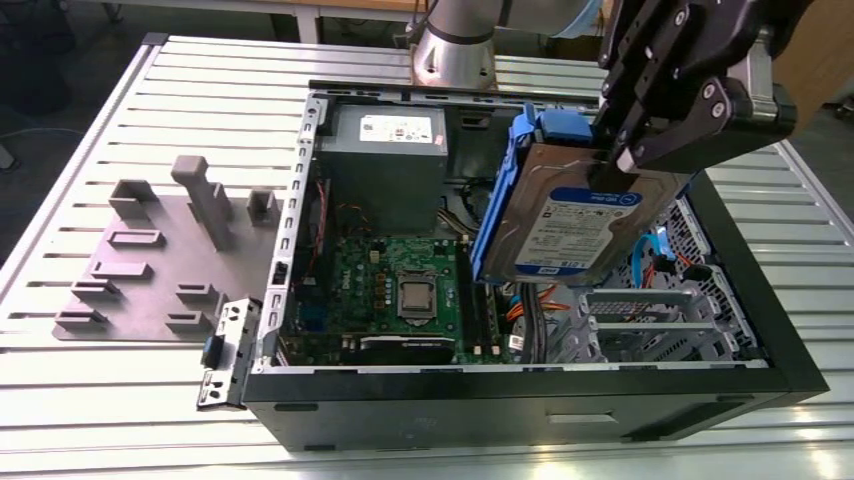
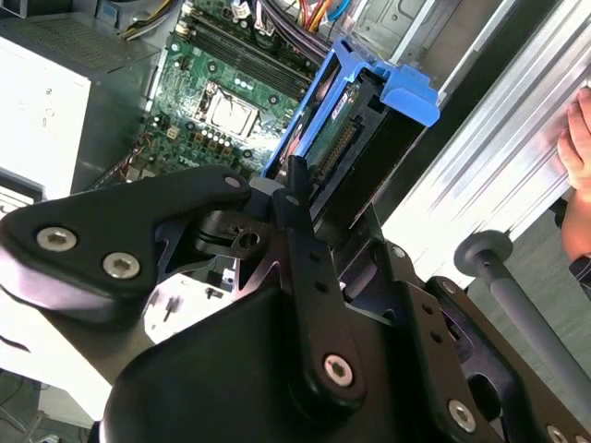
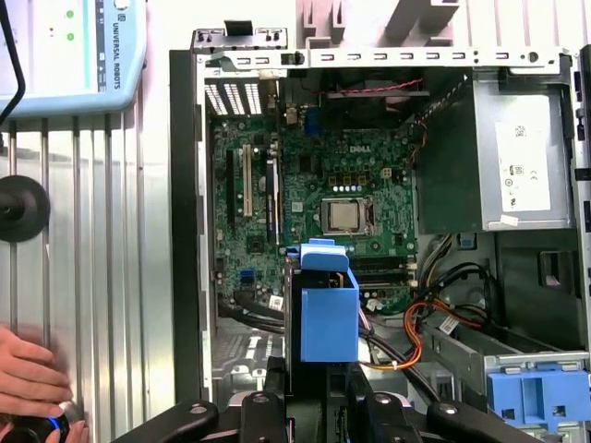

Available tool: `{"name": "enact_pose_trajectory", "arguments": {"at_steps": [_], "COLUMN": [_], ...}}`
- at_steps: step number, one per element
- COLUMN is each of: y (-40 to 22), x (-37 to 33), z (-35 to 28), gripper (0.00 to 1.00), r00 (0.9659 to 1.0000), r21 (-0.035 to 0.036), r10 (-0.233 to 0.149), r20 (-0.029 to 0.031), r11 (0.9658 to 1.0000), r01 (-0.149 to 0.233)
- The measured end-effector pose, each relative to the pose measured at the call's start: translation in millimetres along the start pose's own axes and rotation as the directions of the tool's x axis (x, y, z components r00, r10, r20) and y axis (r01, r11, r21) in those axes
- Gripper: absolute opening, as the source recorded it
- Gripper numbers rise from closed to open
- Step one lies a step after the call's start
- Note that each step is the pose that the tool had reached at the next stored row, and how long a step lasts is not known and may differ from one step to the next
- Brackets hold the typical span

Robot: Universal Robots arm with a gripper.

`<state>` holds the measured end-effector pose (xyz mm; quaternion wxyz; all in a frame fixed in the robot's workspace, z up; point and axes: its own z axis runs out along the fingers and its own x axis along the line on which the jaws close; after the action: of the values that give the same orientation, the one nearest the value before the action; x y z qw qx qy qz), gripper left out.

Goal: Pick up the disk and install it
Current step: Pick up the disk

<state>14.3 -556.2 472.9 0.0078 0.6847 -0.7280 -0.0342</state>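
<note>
Gripper (image 1: pixel 630 168) is pinching the blue-framed disk (image 1: pixel 571 228) by its upper end, with the fingers pressing against its two faces. The disk is therefore hanging on edge and slightly tilted, its labelled face turning toward the exterior camera. It is hanging clear above the open computer case (image 1: pixel 534 405), over the strip between the motherboard (image 1: pixel 394 285) and the metal drive cage (image 1: pixel 641 318), and is touching neither. The case is lying on its side on the slatted table (image 1: pixel 80 400) with its panel off, which is judged to be giving access from above. The edge-on hold is judged to be suiting a narrow slot. Installation is not yet done. The grey power supply (image 1: pixel 387 160) is sitting at the far end of the case, apart from the disk. A person's hand (image 3: pixel 28 378) is resting at the table edge, well apart from the case.
</note>
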Motion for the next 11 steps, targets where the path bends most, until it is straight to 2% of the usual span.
{"name": "enact_pose_trajectory", "arguments": {"at_steps": [4,11], "y": [-8.8,-31.1], "x": [-0.5,-1.9], "z": [-0.6,-1.8], "gripper": [0.35,0.35], "r00": [1.0,1.0], "r21": [-0.0001,-0.0001], "r10": [0.0,0.0], "r20": [-0.0001,0.0], "r11": [1.0,1.0], "r01": [0.0,0.0]}}
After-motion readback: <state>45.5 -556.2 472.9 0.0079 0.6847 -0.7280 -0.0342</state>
